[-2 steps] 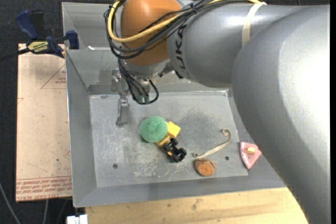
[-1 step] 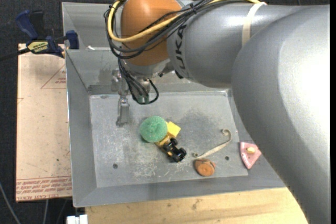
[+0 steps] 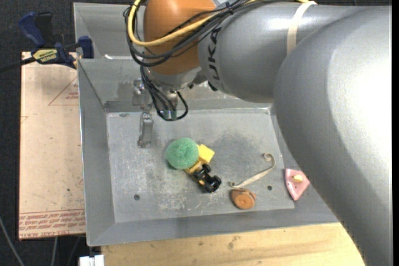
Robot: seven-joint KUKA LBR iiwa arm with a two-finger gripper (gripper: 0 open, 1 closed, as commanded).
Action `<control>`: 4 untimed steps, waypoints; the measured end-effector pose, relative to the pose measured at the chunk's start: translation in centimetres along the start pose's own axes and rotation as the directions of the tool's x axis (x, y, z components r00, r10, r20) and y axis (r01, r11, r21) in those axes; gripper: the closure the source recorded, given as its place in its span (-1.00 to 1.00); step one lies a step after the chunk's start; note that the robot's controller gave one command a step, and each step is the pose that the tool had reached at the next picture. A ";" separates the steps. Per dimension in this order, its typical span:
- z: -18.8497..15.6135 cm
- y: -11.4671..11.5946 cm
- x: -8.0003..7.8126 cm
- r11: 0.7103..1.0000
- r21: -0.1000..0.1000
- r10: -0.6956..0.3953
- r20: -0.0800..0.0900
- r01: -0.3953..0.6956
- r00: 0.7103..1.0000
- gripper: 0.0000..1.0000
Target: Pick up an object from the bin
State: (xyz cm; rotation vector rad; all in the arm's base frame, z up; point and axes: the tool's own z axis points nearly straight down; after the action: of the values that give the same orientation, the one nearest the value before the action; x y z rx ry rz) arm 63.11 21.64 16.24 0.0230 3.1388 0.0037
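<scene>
A green round ball [image 3: 181, 153] touches a yellow-and-black toy vehicle [image 3: 204, 171]; a brown round disc [image 3: 242, 199], a curved tan strip [image 3: 254, 177] and a pink triangular piece [image 3: 296, 184] lie near.

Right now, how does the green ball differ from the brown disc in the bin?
The green ball is fuzzy and bulky; the brown disc looks smooth and flat. The green ball is larger than the brown disc. The green ball touches a yellow-and-black toy; the brown disc does not. Both are round.
</scene>
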 end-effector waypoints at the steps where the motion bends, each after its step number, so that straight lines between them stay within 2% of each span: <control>1: -1.0 -2.6 -0.5 1.000 0.000 0.028 -0.001 -0.028 1.000 -1.00; 2: -0.5 -3.3 -2.1 1.000 0.002 0.013 0.002 -0.013 1.000 -1.00; 3: 1.9 -8.5 -0.6 0.997 0.002 0.079 -0.001 -0.079 0.997 1.00; 4: 1.9 -8.5 -0.6 0.997 0.001 0.079 -0.001 -0.079 0.997 -1.00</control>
State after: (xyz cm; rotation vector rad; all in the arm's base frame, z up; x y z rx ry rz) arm 63.63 13.19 14.32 0.1467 3.1364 0.0025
